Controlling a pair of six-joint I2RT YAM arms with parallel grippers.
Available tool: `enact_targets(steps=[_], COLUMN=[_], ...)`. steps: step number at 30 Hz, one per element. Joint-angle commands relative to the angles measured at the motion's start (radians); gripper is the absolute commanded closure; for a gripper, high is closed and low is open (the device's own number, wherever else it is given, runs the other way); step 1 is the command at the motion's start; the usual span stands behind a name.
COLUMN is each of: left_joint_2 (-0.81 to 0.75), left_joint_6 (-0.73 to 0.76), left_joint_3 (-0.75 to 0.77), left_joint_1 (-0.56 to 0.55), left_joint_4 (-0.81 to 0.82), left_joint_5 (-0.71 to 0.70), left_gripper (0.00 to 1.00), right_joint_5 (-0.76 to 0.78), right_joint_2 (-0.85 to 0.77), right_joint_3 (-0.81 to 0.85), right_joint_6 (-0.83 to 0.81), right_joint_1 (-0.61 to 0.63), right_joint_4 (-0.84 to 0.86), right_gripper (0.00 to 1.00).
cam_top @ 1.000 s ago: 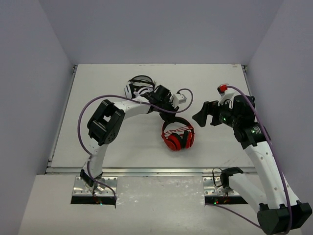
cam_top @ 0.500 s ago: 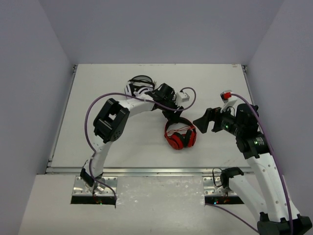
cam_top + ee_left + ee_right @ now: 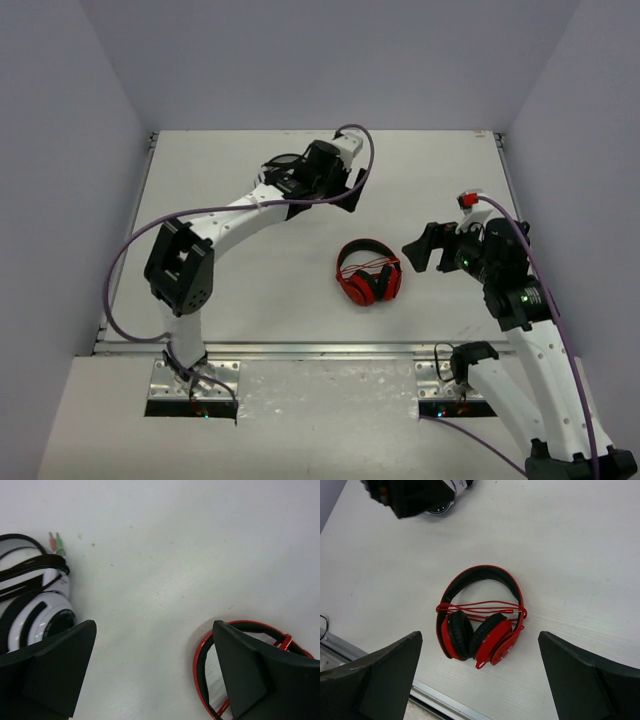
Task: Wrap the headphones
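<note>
Headphones point(image 3: 200, 670) in full view, black-and-white headset point(image 3: 42, 605) half hidden behind left hand point(image 3: 154, 627).

Headphones point(image 3: 368, 276) on table point(image 3: 230, 290) — second headset point(image 3: 35, 605) behind-left, right hand point(image 3: 418, 252) rightward.

Your inspection item: red over-ear headphones point(image 3: 368, 277), lying flat on worktop point(image 3: 240, 285), right of centre, nearer front edge. Headband point(image 3: 485, 573) red outside, black-lined inside, arch toward far edge. Ear cups point(image 3: 485, 639) turned inward, side by side, touching, black cushions visible. You see thin red cable point(image 3: 481, 607) in several strands across band, just above cups.
</note>
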Motion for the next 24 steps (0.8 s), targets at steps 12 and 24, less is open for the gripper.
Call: enact_targets(steps=[12, 24], left_joint_2=[-0.212, -0.51], left_joint_6=[-0.575, -0.79], left_joint_3=[-0.26, -0.599], left_joint_1=[-0.124, -0.192], left_joint_4=[-0.131, -0.11], left_joint_5=[-0.444, -0.647], left_gripper=[0.0, 0.0], right_joint_5=[0.036, 0.154], right_joint_2=[-0.042, -0.148], right_joint_3=[-0.018, -0.009], right_joint_6=[0.143, 0.053], right_joint_1=[0.003, 0.005], right_joint_4=[-0.047, -0.163], right_gripper=[0.01, 0.01])
